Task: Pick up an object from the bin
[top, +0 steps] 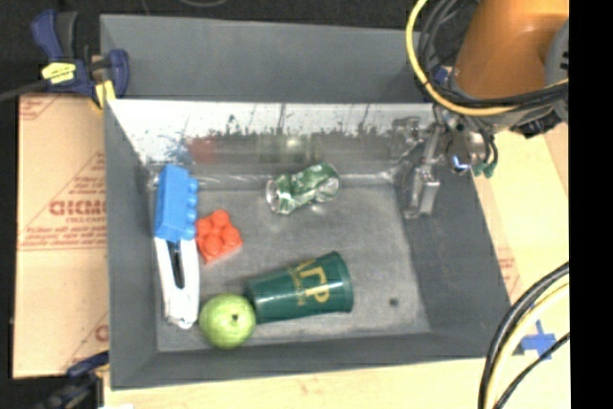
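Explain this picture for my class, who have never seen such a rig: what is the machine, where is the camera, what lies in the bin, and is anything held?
The machine is one orange-covered robot arm, reaching in from the right. At its end hangs the gripper, the part that grasps, over the back right corner of the grey bin; I see nothing held in it. The camera looks down from above, slightly to one side. In the bin lie a crumpled green and silver wrapper, nearest the gripper, a blue and white tool, an orange studded block, a green apple, and a dark green cup on its side.
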Robot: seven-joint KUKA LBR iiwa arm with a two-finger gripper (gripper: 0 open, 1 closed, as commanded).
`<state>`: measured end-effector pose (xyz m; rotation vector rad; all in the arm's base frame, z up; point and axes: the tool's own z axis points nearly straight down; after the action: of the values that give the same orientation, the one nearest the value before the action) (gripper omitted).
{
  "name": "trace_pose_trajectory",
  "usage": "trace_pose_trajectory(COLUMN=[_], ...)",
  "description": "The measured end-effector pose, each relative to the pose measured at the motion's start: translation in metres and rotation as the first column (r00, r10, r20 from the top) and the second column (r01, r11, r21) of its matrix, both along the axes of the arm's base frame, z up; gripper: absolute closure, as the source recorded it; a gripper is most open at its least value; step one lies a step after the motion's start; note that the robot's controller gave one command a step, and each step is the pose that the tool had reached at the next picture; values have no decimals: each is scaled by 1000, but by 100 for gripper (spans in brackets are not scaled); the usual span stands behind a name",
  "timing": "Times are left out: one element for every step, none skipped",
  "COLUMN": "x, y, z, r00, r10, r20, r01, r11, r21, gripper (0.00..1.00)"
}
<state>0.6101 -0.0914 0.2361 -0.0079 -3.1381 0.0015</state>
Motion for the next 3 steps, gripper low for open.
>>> trace_pose_trajectory(x=[1,-14,-20], y=[0,8,-3], z=[5,-41,-102], r00=[1000,1000,999], r10=[2,-5,35], r20=[8,14,11], r01=[-2,5,-35], r11=[1000,1000,999], r21=[-2,-2,-2], gripper=[0,0,0])
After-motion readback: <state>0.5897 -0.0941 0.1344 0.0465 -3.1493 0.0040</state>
